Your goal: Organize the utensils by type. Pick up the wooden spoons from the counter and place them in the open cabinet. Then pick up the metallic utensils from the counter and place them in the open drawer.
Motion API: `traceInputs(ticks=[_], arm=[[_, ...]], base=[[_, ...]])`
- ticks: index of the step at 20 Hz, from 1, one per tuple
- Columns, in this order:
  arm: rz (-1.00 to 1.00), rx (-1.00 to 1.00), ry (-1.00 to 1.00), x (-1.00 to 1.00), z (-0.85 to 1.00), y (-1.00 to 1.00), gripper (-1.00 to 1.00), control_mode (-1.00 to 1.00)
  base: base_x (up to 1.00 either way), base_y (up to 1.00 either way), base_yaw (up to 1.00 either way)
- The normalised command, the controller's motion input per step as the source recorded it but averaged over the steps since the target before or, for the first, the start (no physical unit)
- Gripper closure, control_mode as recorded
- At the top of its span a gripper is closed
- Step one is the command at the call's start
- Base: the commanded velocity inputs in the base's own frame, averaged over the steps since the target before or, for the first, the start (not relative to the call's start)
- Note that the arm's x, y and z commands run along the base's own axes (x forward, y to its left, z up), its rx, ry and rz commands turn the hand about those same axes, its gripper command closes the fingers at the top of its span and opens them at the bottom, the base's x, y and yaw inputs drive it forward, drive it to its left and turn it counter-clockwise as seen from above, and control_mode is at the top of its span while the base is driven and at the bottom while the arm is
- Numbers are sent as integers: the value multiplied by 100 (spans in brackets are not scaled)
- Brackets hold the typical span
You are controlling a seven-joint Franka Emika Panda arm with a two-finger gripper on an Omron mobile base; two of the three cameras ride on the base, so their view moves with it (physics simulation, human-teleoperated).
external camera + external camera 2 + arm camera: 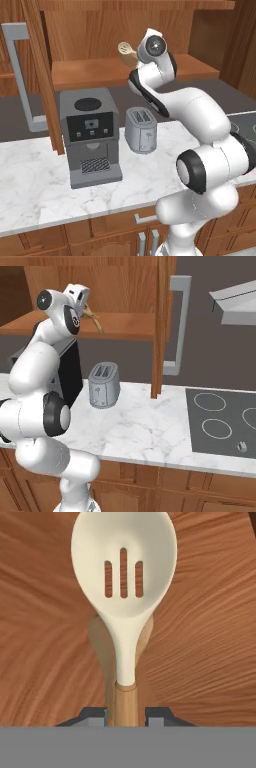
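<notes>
My gripper (125,714) is shut on the brown handle of a wooden spoon (123,562) with a pale slotted bowl. In the left base view the wooden spoon (127,50) hangs just above the shelf of the open cabinet (100,70), its bowl pointing into the cabinet. From the right base view, the wooden spoon (94,320) slants down from the gripper (86,308) towards the cabinet shelf (125,326). Reddish-brown wood lies behind the spoon in the hand view. The white marble counter (40,175) runs below.
A grey coffee machine (90,135) and a silver toaster (141,130) stand on the counter under the shelf. The cabinet door (47,75) hangs open with its grey bar handle (20,75). A black cooktop (225,421) lies to the right.
</notes>
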Motion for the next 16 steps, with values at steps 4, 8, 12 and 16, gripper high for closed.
traceInputs(ticks=[4,8,12,16], arm=[[0,0,0,51,-2,0,100,-100],[0,0,0,50,-5,0,100,-100],[0,-1,-1,48,-14,0,100,-100],[0,0,-3,28,-2,0,100,-100]], base=[[0,0,0],[0,0,0],[0,0,0],[0,0,0]])
